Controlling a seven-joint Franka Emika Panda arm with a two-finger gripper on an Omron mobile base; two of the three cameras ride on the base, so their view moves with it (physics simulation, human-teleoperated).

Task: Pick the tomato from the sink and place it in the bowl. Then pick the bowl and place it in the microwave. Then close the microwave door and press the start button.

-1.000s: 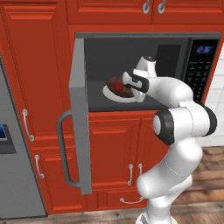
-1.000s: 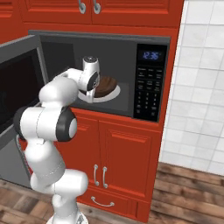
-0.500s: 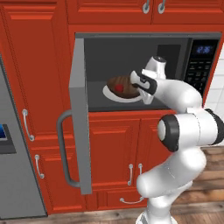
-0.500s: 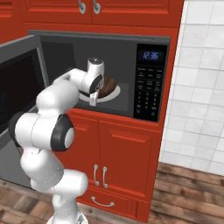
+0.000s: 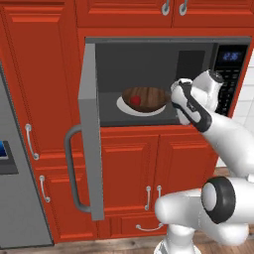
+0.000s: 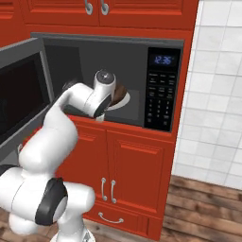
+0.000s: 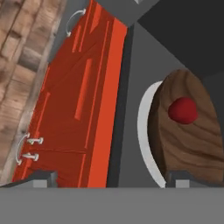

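at the microwave [image 5: 163, 44] mouth, end effector [image 7: 107, 177] spread wide, released; bowl [image 5: 145, 97] with tomato [image 5: 135, 100] inside

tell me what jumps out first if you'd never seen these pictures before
The open microwave set among red cabinets draws the eye: inside it the brown bowl sits on a white plate with the red tomato in it. The microwave door stands swung out to the left. The white arm's tool is at the cavity mouth, open, just right of the bowl.
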